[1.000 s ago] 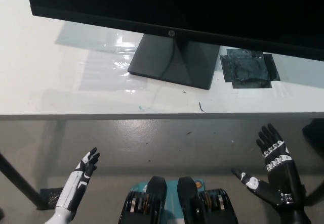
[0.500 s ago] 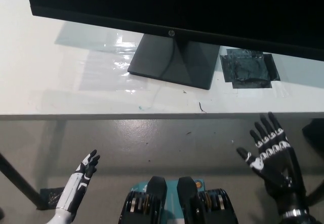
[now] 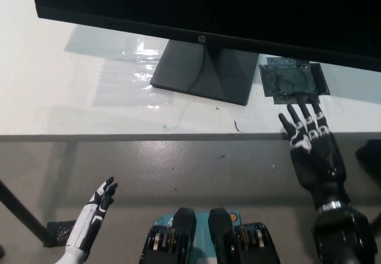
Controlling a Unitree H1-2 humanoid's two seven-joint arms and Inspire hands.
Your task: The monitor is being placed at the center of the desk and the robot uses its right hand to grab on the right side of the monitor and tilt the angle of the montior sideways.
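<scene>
Leftmost, low: white left robot hand (image 3: 100, 199), fingers apart, holding nothing, below the desk (image 3: 71, 97) edge. Centre: monitor (image 3: 202, 8) on its stand (image 3: 205, 71), mid-desk. Right: black right robot hand (image 3: 311, 140), fingers spread, empty, over the desk's front edge, below the monitor's right side, not touching.

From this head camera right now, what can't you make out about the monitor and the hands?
- Monitor: top and right edge cut off by the frame, so the grab spot is unseen.
- Left hand: seen edge-on, but its fingers can be made out, open and holding nothing.
- Right hand: contact with desk unclear.
</scene>
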